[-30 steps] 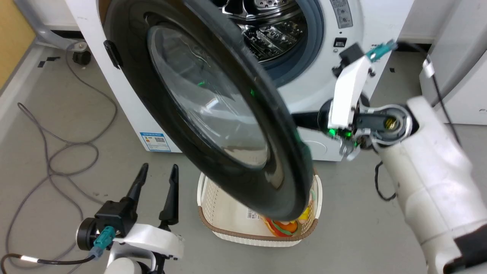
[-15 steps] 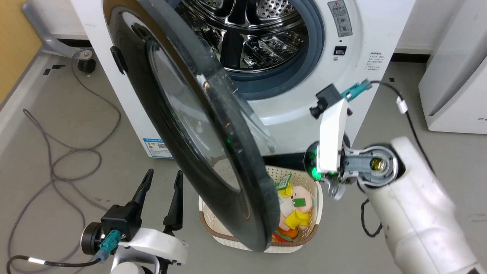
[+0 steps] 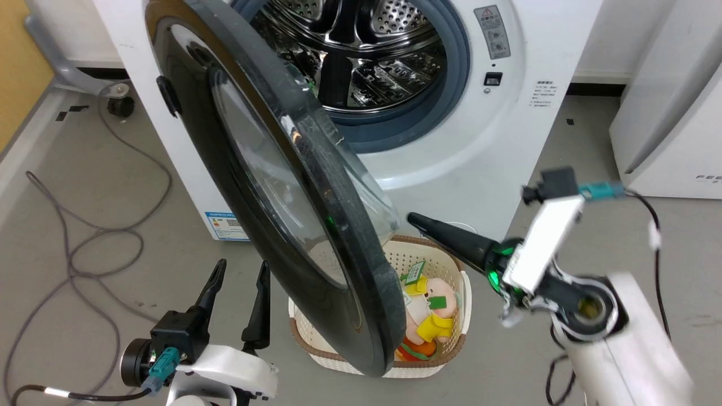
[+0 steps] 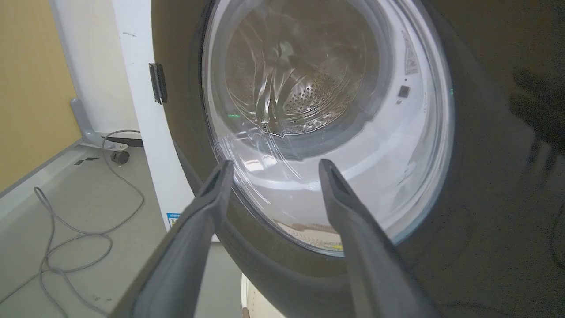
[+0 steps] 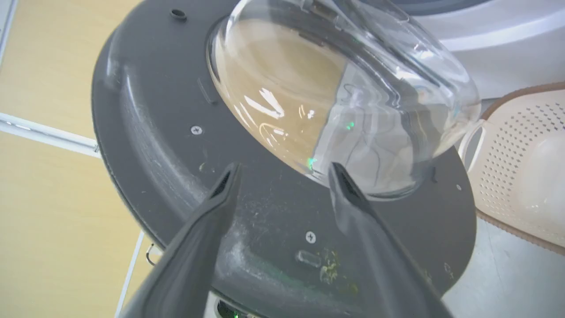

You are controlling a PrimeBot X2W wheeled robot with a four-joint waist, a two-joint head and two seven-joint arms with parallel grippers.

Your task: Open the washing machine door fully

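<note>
1. The right claw (image 3: pixel 418 221), open and empty, points at the inner side of the door (image 3: pixel 254 169), drawing back from it.
2. The left claw (image 3: pixel 242 265), open and empty, waits at lower left.
3. The door stands about half open at frame centre, hinged on the left side of the washing machine (image 3: pixel 451 141).
4. The right wrist view shows the door's matte inner face, while the head view shows its edge.

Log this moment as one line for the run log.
washing machine door: partly open, above basket | left gripper: open, empty, at outer side | right gripper: open, empty, facing inner side | status: not fully open
</note>
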